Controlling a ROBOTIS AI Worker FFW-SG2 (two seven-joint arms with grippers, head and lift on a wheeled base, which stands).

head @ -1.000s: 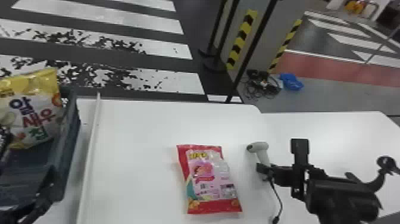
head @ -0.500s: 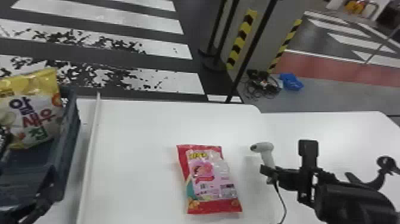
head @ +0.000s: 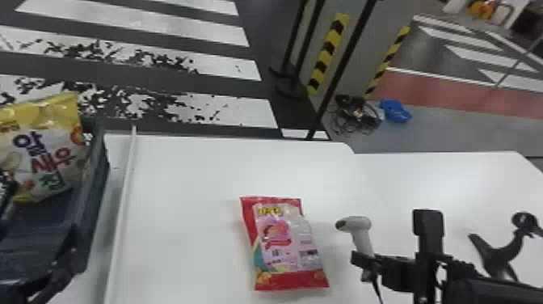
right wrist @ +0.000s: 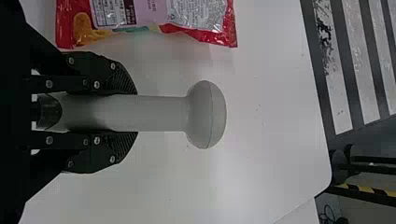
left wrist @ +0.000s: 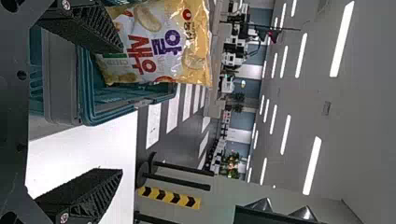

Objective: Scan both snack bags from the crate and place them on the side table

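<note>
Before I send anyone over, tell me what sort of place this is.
Probably a large indoor hall, perhaps a robot test or demo area: strip lights line the ceiling, crosswalk-like stripes mark the floor, and a red snack bag lies on a white table.

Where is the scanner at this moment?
In the head view, the scanner is right of centre, just right of the red snack bag; in the right wrist view, its handle is held in the right gripper.
</note>
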